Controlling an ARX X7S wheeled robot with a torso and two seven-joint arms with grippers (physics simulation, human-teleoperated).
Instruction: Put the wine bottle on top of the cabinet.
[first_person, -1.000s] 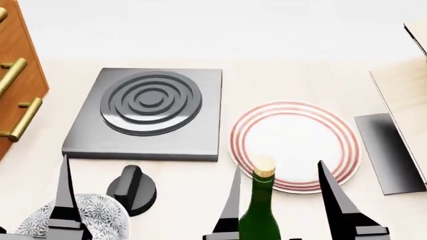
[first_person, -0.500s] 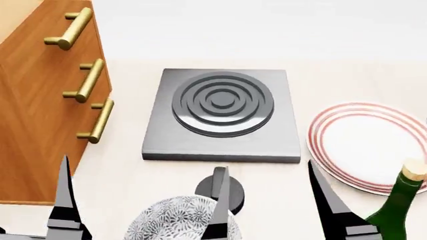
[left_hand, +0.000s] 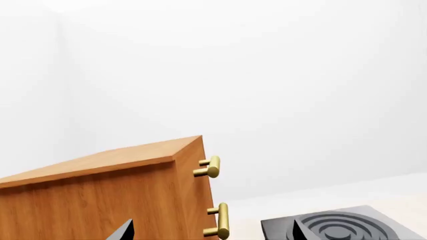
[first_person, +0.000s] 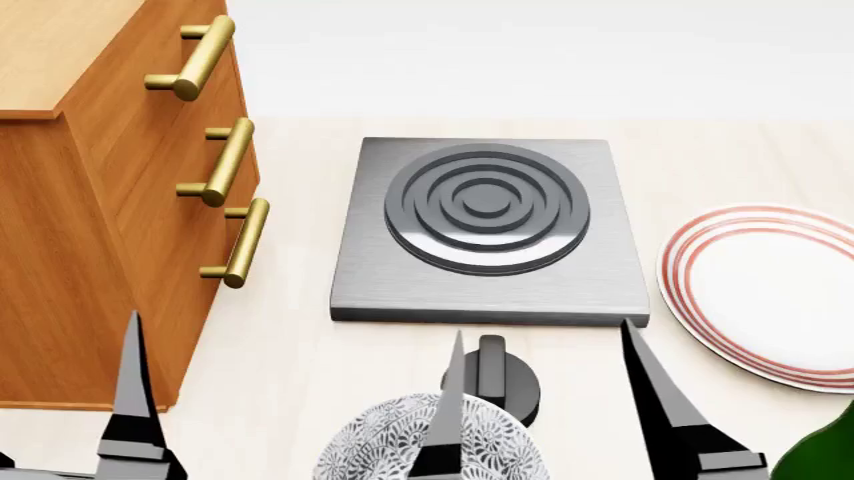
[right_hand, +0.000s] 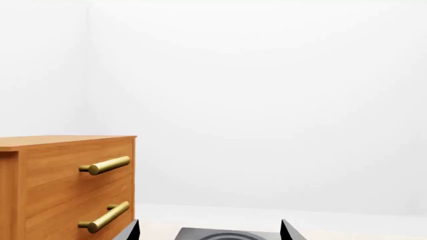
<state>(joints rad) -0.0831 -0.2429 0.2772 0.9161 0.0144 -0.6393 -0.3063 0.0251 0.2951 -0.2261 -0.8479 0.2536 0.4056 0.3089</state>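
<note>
Only a dark green bit of the wine bottle (first_person: 830, 455) shows, in the head view's lower right corner, outside my right gripper's fingers. The cabinet (first_person: 80, 200) stands at the left, orange-brown with brass bar handles and a lighter top. It also appears in the wrist views as the cabinet (left_hand: 100, 200) and cabinet (right_hand: 60, 185). My right gripper (first_person: 541, 340) is open with nothing between its fingers, and the right gripper (right_hand: 209, 229) faces the hotplate. My left gripper (first_person: 70, 430) is open beside the cabinet's lower corner. In its own view the left gripper (left_hand: 212, 230) frames a handle.
A grey square hotplate (first_person: 487, 225) with ring burner lies mid-table, and a black knob (first_person: 494, 380) sits in front of it. A patterned bowl (first_person: 387, 445) is at the near edge. A red-striped white plate (first_person: 774, 290) lies to the right.
The head view has swung left: the cabinet has come further into view, and the hotplate and plate have slid right. The bottle, first between the right fingers, now sits in the corner.
</note>
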